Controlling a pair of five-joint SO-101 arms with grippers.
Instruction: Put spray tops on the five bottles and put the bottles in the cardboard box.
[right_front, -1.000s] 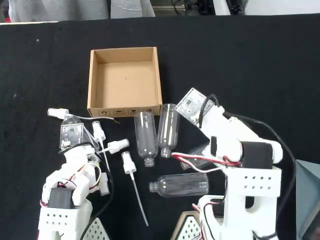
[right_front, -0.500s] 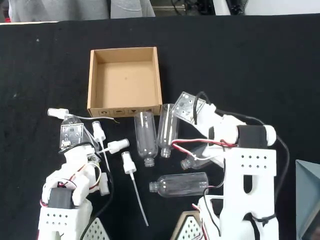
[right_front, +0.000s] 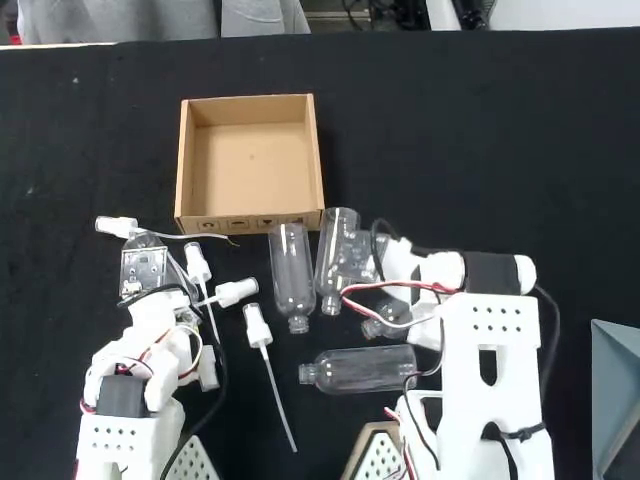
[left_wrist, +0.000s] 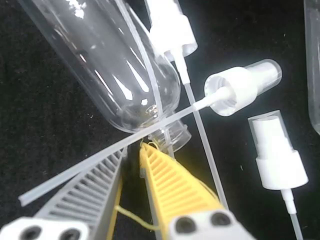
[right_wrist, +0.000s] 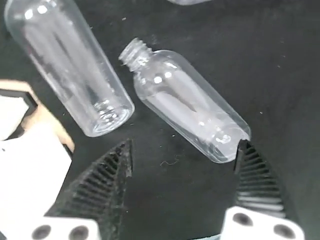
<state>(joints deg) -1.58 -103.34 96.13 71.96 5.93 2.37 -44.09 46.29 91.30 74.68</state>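
The cardboard box (right_front: 183, 160) stood open-topped on the black surface (right_front: 500, 120), on the side far from the two arms. All five bottles lay on their sides outside it, on the surface between the box and the arms.

The left hand (left_wrist: 136, 149) had its grey and yellow fingers drawn together with only a sliver between them. Their tips sat right at the threaded neck of the first bottle (left_wrist: 100, 60); whether they touched it could not be told. A thin dip tube crossed over the grey finger.

The right hand (right_wrist: 185, 160) had its black fingers spread wide apart and gripped nothing. It hung low over the third bottle (right_wrist: 185, 105), with one finger just beside that bottle's base. The second bottle (right_front: 292, 270) lay alongside the third, their necks pointing away from the box. The fourth bottle (right_front: 376, 323) was mostly hidden under the right arm (right_front: 480, 330) and its wires. The fifth bottle (right_front: 360, 370) lay crosswise nearest the arm bases, neck bare.

Four tops lay loose near the left hand. The first spray top (right_front: 117, 226) was farthest out, near the box's corner. The second spray top (right_front: 197, 262) and third spray top (right_front: 237, 292) lay close together. The fourth spray top (right_front: 257, 328) lay beside them, its long tube trailing toward the arm bases.
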